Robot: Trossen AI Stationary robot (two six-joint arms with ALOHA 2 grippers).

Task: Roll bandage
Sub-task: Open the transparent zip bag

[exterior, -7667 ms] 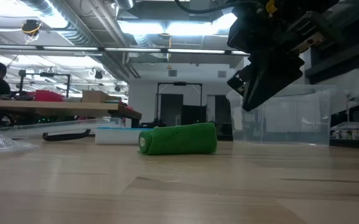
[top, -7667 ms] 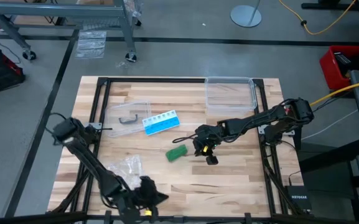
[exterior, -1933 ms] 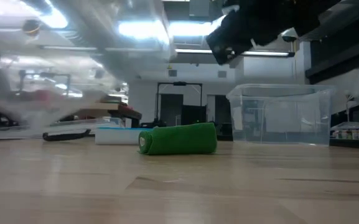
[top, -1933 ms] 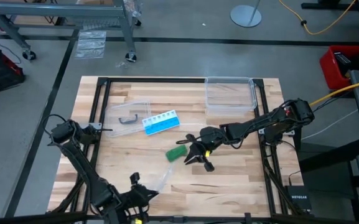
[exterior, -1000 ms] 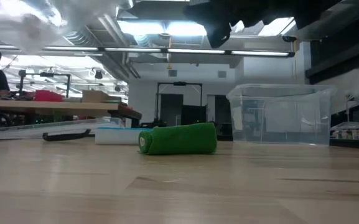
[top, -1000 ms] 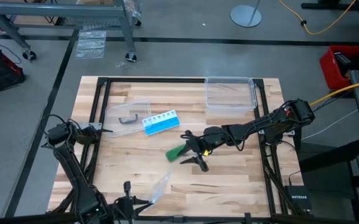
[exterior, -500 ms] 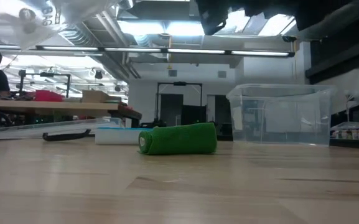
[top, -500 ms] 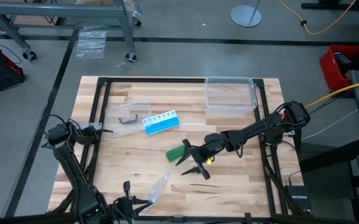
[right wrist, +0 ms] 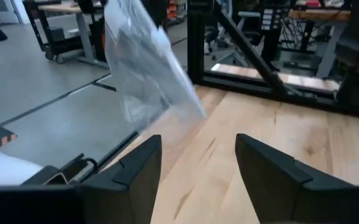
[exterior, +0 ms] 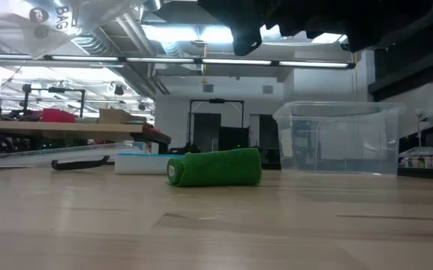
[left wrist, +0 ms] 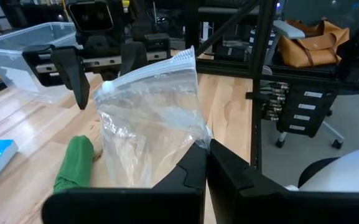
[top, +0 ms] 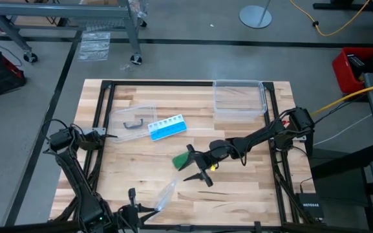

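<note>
Left gripper [left wrist: 205,163] is at the near-left table edge, fingers pinched together on a corner of a small clear zip-top plastic bag [left wrist: 151,121], holding it up off the wood. Bag hangs mouth-up and looks empty. My read: it's being kept lifted and presented so the right gripper can grasp it.

Mid-left on the light wooden table [top: 141,162]: a clear plastic lid or tray [top: 132,118] with a small dark curved item on it, and just beside it the blue and white pill organizer [top: 167,127]. Both are untouched and well apart from the action.

Centre: the bandage, a soft green fabric roll [exterior: 214,167], lies on its side on the bare wood. It looks fully wound, no loose tail visible in the low view. So rolling looks basically done; the next step is probably the right gripper grasping the bag.

Right gripper [top: 197,168] hovers right over and beside the roll, fingers spread wide, holding nothing. The arm is stretched across from the right edge. The spread looks set to take hold of the bag; contact can't be confirmed from above.

Far right back: an empty-looking clear plastic box [top: 239,97], open top.
</note>
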